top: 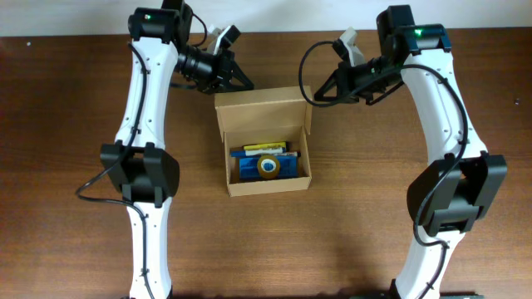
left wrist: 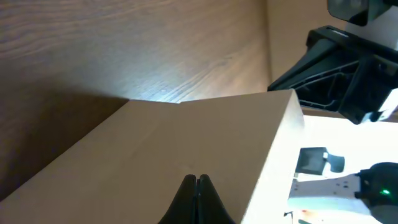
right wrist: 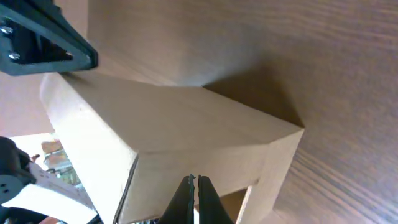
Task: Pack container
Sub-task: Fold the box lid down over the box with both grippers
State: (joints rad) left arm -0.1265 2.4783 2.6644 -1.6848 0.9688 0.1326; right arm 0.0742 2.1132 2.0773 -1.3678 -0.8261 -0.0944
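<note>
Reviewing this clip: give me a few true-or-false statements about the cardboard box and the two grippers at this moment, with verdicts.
1. The plain brown cardboard box has its flap lid open. True.
2. The box is empty. False: a flat blue plastic case lies inside, with a small round roll on it.
3. The left gripper and the right gripper both have their fingers closed together. True.
4. The left gripper reaches down inside the box. False: it is outside, at the back of the lid near a corner.
</note>
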